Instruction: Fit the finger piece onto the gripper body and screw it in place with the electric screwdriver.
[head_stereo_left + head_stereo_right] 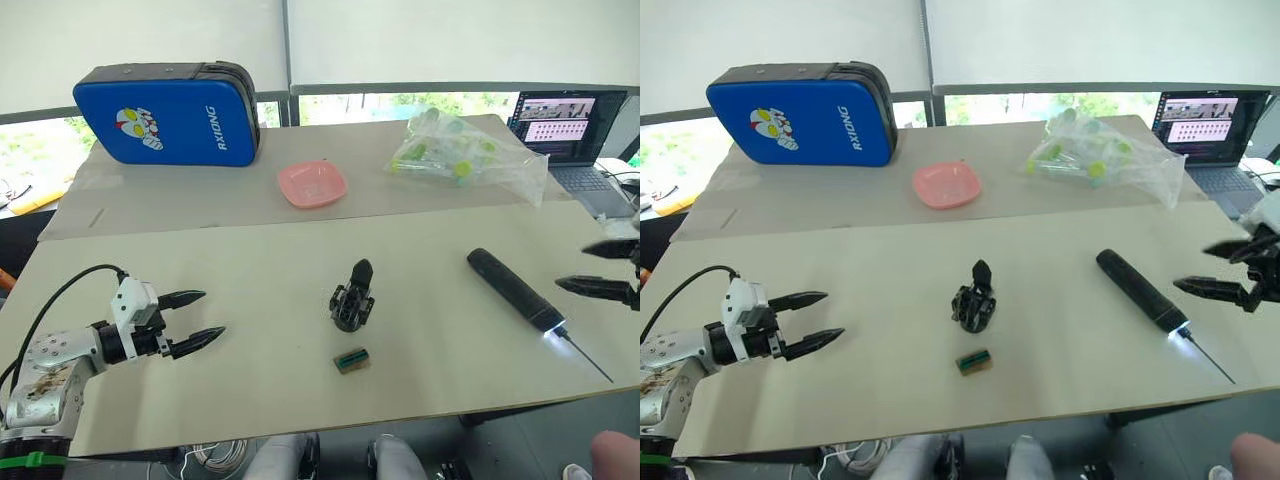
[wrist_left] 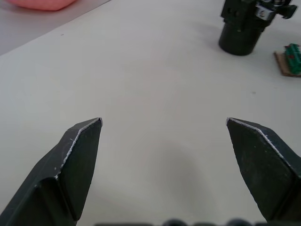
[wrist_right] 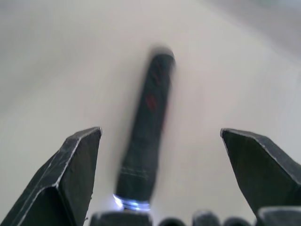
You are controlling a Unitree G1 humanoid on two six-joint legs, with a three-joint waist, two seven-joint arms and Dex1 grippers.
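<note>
The gripper body [image 1: 352,297] stands mid-table with one pointed black finger sticking up; the left wrist view shows it [image 2: 244,23] well ahead of my left fingers. The finger piece is in view. The electric screwdriver [image 1: 515,290] lies flat to the right, its tip light on and its thin bit [image 1: 590,362] pointing toward the front right corner. My right gripper [image 1: 572,266] hovers open just right of it, and the right wrist view has the screwdriver [image 3: 148,127] lying between the fingers. My left gripper [image 1: 214,313] is open and empty at the front left.
A small green-and-brown block [image 1: 351,360] lies just in front of the gripper body. On the back table sit a blue case [image 1: 165,115], a pink dish [image 1: 312,184] and a plastic bag of items [image 1: 465,155]. A laptop [image 1: 570,125] stands at the far right.
</note>
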